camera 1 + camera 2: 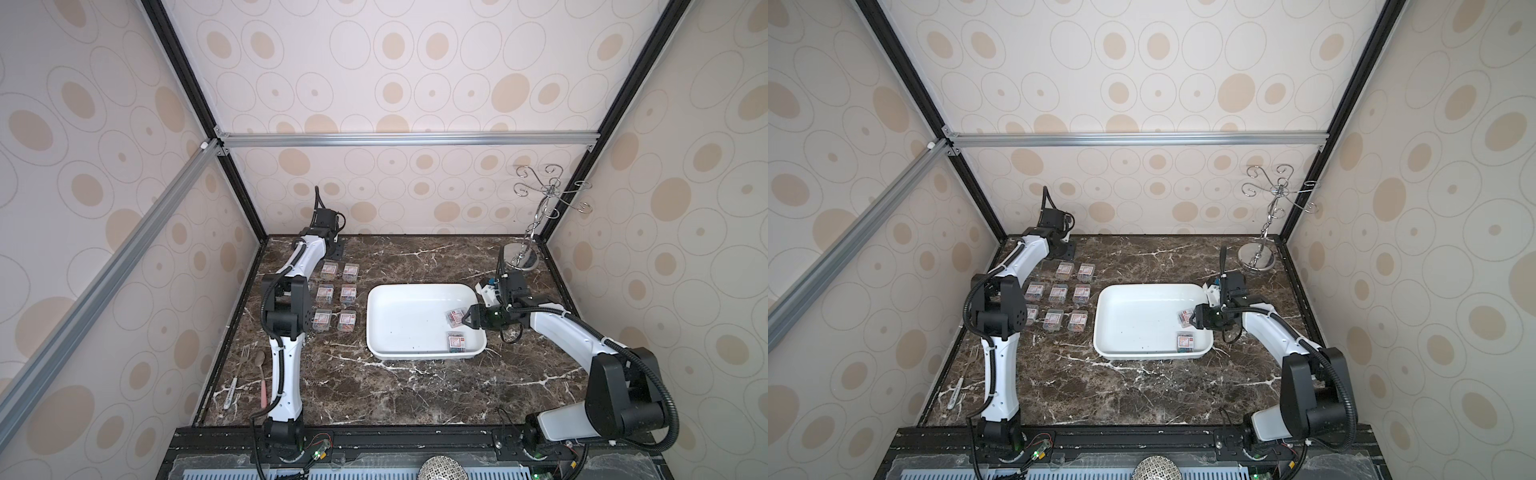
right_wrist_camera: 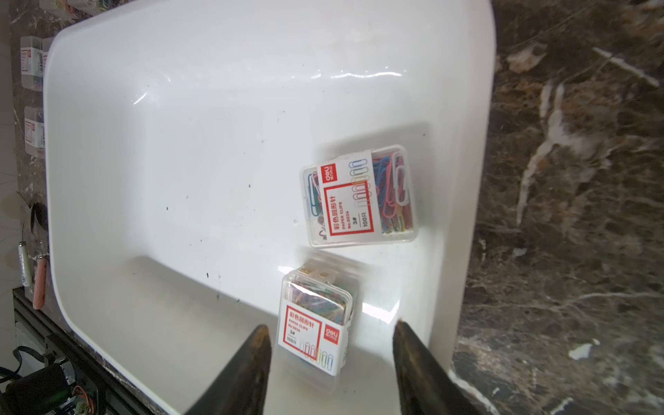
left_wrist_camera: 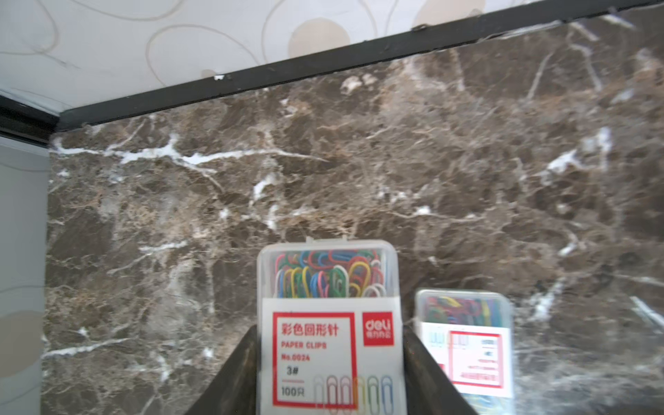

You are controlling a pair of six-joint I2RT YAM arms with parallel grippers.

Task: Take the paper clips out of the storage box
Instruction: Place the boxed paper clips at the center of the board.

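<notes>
Left jaws grasping clip box, right jaws released, just inside tray rim

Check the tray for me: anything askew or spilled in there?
The paper clip box between the open right gripper's fingers sits tilted by the storage box wall, not flat. The second box lies flat. Nothing spilled.

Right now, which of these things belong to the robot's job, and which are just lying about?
Part of the job: small clear plastic boxes of coloured paper clips, one gripped in the left hand; large shallow white tray.

Just lying about: tall chrome hook stand; metal fork; pink-handled spoon.
</notes>
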